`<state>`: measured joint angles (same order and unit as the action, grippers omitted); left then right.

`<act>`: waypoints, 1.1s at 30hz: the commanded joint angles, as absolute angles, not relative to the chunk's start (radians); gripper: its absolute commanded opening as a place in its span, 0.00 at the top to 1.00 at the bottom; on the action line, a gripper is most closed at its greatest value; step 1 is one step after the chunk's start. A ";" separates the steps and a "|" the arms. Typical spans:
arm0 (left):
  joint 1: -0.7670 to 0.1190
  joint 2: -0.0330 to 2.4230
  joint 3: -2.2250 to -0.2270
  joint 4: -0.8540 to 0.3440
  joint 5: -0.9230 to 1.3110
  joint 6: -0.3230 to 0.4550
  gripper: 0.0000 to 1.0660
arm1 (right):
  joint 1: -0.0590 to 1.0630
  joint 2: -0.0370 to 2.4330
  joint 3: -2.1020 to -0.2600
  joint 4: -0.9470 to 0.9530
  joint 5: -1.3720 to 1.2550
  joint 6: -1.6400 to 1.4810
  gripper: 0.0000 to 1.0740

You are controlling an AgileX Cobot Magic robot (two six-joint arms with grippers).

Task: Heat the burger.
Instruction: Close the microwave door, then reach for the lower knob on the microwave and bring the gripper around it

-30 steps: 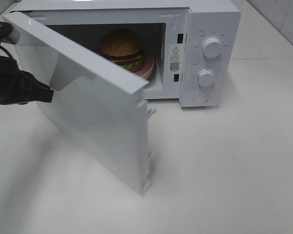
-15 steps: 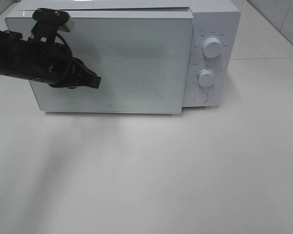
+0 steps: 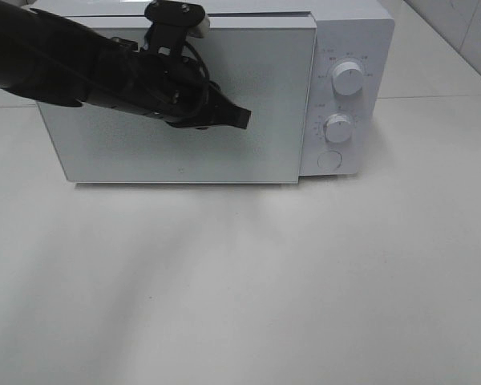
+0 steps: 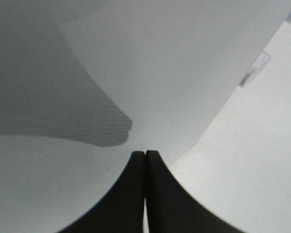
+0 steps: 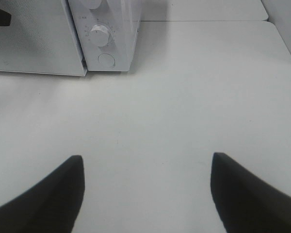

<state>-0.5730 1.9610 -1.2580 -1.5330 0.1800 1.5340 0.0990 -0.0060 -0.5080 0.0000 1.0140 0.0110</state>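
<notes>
The white microwave (image 3: 349, 48) stands at the back of the table with its door (image 3: 264, 144) almost closed, so the burger is hidden inside. My left gripper (image 3: 239, 119) is shut and empty, its black fingertips (image 4: 145, 160) pressed together close against the middle of the door. The microwave also shows in the right wrist view (image 5: 104, 34). My right gripper (image 5: 145, 179) is open and empty above the bare table, well in front and to the right of the microwave; it is out of the exterior view.
Two round knobs (image 3: 349, 79) (image 3: 337, 127) and a round button (image 3: 329, 160) sit on the microwave's right panel. The white table (image 3: 305, 281) stretches in front. A tiled wall (image 3: 465, 24) is at the back right.
The microwave door swung from open to almost closed, hiding the burger. My left arm moved right across the door front, from its left edge to the middle.
</notes>
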 commanded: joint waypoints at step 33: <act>-0.624 2.020 -1.496 -0.391 0.737 0.568 1.00 | 0.096 -0.026 -0.506 0.000 1.002 0.000 0.34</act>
<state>-0.6230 2.0440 -1.4890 -0.4440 0.7020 0.6420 0.0990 -0.0060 -0.5080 0.0000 1.0140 0.0110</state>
